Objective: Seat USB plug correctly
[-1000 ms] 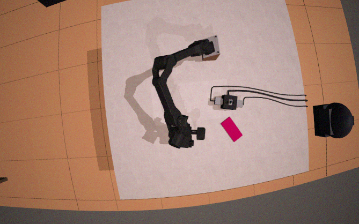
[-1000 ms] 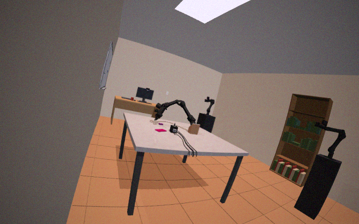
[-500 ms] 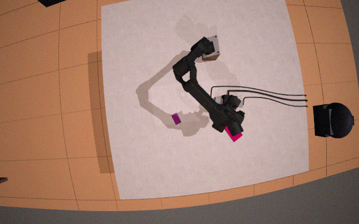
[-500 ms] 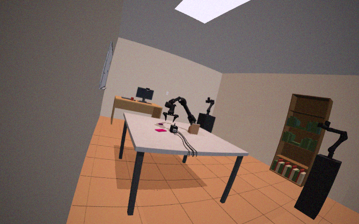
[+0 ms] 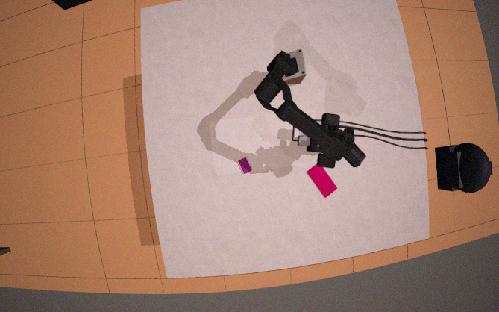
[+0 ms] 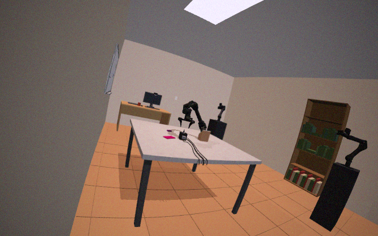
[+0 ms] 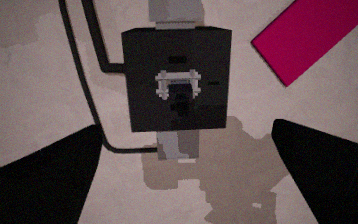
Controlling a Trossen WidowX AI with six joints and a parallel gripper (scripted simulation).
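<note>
Cables (image 5: 409, 139) (image 6: 194, 148) (image 7: 96, 37) run down the left of the wrist view, one bending in to the near grey side connector (image 5: 303, 139) (image 7: 170, 145), so keep your approach vertical and don't let a finger sweep through them. Right of them sits the power cube (image 5: 312, 148) (image 6: 183, 135) (image 7: 140, 95) on the desk (image 5: 204, 232) (image 6: 166, 152) (image 7: 30, 100), with the USB plug (image 6: 183, 131) (image 7: 181, 97) standing up from the pale-rimmed socket (image 7: 162, 77) on its top. Your jaws are spread wide with nothing in them, one to each side and above the cube. The plug lies beyond the line between the tips in that view, so centre over it before you descend. Then close squarely on its body and draw it straight up; any tilt could drag the cube along. Once it is free, give it a half turn, line it up with the rim, and press straight down. You can't judge its seating depth from here, so check that before letting go. Furthest right, the pink slab (image 5: 321, 181) (image 6: 169, 137) (image 7: 320, 40) lies flat, apart from the cube; leave it room as you open and rise.
</note>
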